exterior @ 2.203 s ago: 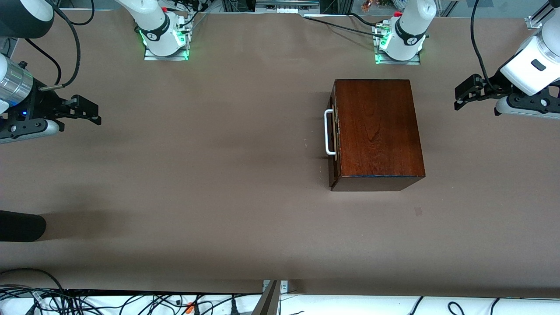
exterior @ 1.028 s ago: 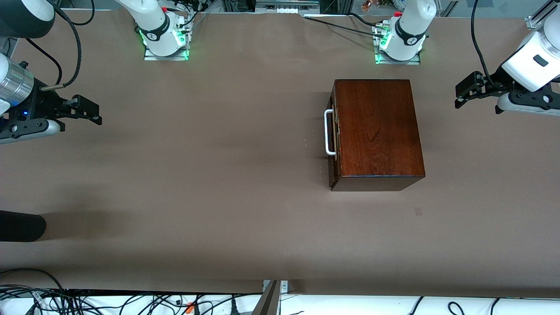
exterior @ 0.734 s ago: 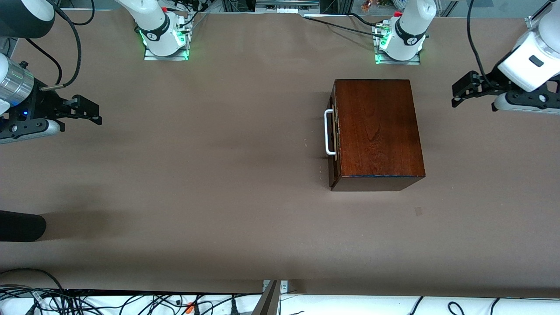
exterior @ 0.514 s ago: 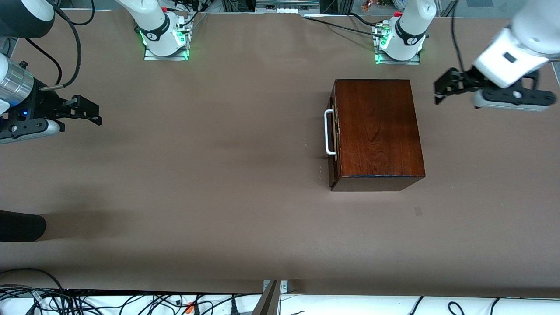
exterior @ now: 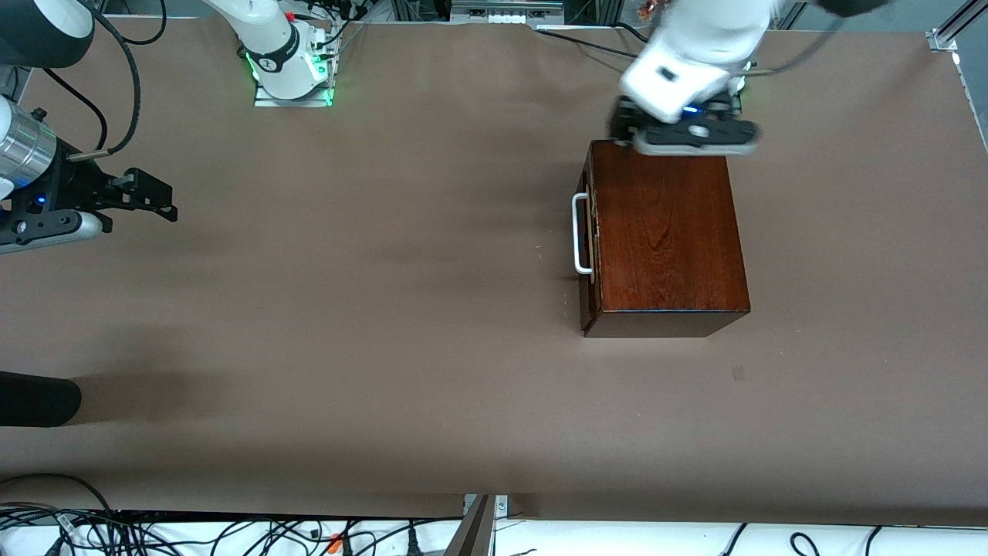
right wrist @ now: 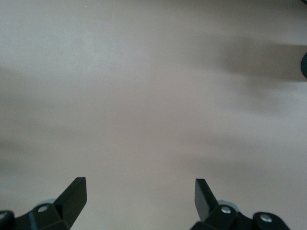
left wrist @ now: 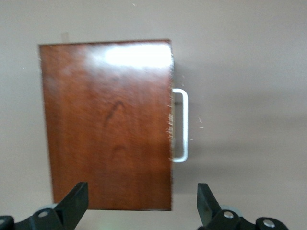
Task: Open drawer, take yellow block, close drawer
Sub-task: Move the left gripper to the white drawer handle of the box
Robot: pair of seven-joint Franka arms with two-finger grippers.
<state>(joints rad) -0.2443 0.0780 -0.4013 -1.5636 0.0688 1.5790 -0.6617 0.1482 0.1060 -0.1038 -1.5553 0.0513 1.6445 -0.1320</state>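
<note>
Toward the left arm's end of the table, the box [exterior: 662,235] stands with its drawer [exterior: 588,239] shut; no block is visible. Left gripper [left wrist: 141,201], fingers apart, hovers over the box. Right gripper [right wrist: 139,196], also apart, waits. Next: reach the handle [exterior: 580,234].

Left gripper [exterior: 627,127]: motion-blurred, upper centre-right of front view.
Drawer [exterior: 588,232] interior: hidden; drawer closed in the box.

Box [exterior: 668,232]: glossy mahogany red-brown, darker grain streaks on top; side face near-black brown. Handle [exterior: 579,234]: white bar at the box's 9 o'clock edge in the front view. Table [exterior: 347,309]: plain matte grey-brown, no pattern. Left gripper [left wrist: 141,203]: black fingers, white wrist housing. Right gripper [right wrist: 140,199]: black fingers, silver wrist. Bases glow green at 12 o'clock.
</note>
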